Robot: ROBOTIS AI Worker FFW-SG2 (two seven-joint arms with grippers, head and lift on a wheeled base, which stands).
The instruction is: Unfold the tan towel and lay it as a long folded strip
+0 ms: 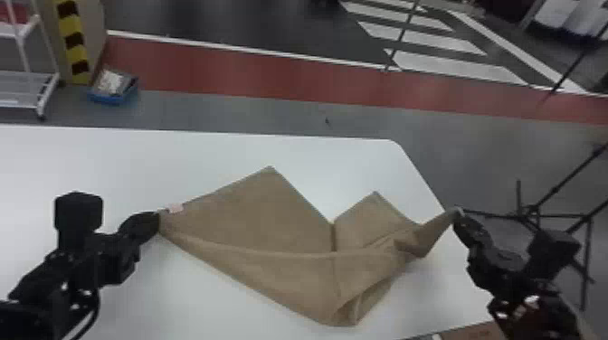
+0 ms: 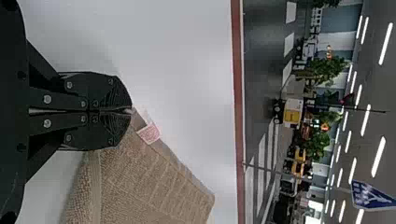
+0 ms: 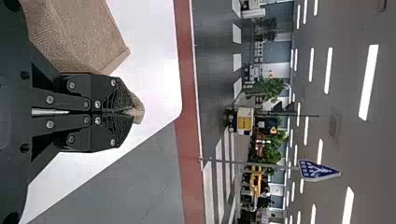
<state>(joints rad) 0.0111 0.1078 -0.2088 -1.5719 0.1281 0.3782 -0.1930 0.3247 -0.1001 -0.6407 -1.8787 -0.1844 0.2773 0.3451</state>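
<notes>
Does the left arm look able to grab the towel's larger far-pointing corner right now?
Probably not without letting go first: the left fingers are shut on the towel's left end, by the pink tag. The larger far corner lies uncovered, so nothing else seems in the way.

The white tabletop has a rounded far-right corner. The tan towel lies unevenly folded on it, near the right edge.

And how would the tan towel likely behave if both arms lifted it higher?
Probably floppy: the towel droops between the left gripper and the right gripper, with soft folds bunching near the right one. Likely light for its size, since its edges look thin. Its coarse weave suggests it wouldn't slip easily.
</notes>
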